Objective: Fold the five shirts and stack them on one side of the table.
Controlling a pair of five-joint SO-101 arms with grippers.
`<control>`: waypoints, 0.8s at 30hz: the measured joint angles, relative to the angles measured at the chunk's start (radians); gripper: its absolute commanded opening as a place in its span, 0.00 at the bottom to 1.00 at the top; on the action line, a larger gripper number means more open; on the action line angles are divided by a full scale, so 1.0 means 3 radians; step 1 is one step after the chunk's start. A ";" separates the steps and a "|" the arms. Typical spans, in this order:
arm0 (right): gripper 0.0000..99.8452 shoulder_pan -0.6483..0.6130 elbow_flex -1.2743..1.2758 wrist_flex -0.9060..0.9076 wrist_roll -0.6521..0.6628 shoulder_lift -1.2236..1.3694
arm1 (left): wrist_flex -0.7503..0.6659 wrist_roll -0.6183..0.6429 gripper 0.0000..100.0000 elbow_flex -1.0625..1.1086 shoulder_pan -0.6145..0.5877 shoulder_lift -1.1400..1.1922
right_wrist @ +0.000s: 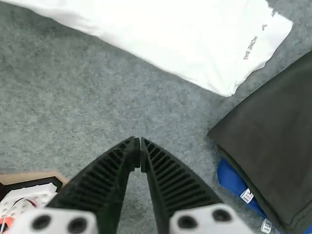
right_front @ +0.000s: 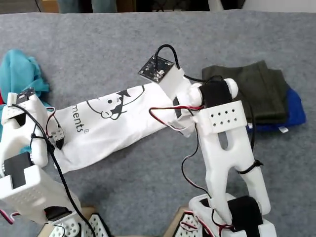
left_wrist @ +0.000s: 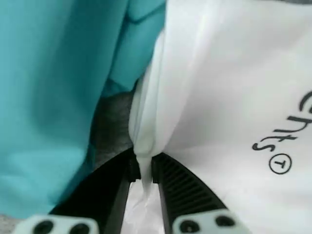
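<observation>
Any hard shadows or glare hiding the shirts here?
High view: even light, no glare on the white shirt. Left wrist view: a dark shadowed gap between the teal shirt and the white shirt, by the left gripper. Right wrist view: evenly lit, no glare on the dark green shirt.

White arms [right_front: 217, 165], black servos [right_front: 215, 94], ribbed black right tool [right_wrist: 140, 142]
</observation>
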 measured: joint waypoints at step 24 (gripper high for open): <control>0.01 0.0951 -0.1877 -0.0189 -0.0077 -0.0015 | 0.0276 0.0271 0.03 -0.0107 0.1944 -0.2082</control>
